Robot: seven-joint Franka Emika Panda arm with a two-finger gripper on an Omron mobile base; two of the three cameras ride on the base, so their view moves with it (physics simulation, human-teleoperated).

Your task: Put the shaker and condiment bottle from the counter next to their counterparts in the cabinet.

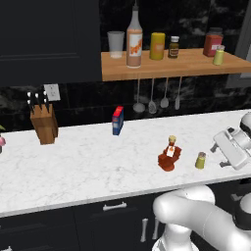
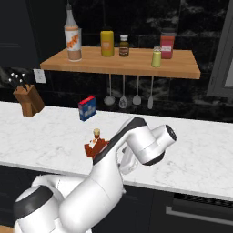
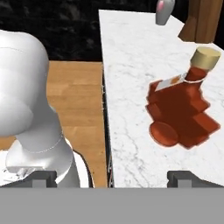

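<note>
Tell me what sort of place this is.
A rendered home kitchen, most likely: a long white marble-patterned counter above dark drawers, a wooden knife block, ladles and spoons hanging under a light-brown wooden shelf of bottles and jars.

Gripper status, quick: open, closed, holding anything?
Gripper: open, holding nothing. Its fingertips stand wide apart, short of the condiment bottle, which sits free on the counter.

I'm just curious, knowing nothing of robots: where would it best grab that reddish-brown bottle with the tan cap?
Probably the narrow neck under the tan cap of the reddish-brown bottle, coming from above: it stands upright on the white marble counter, and its bulbous ridged base looks too wide.
</note>
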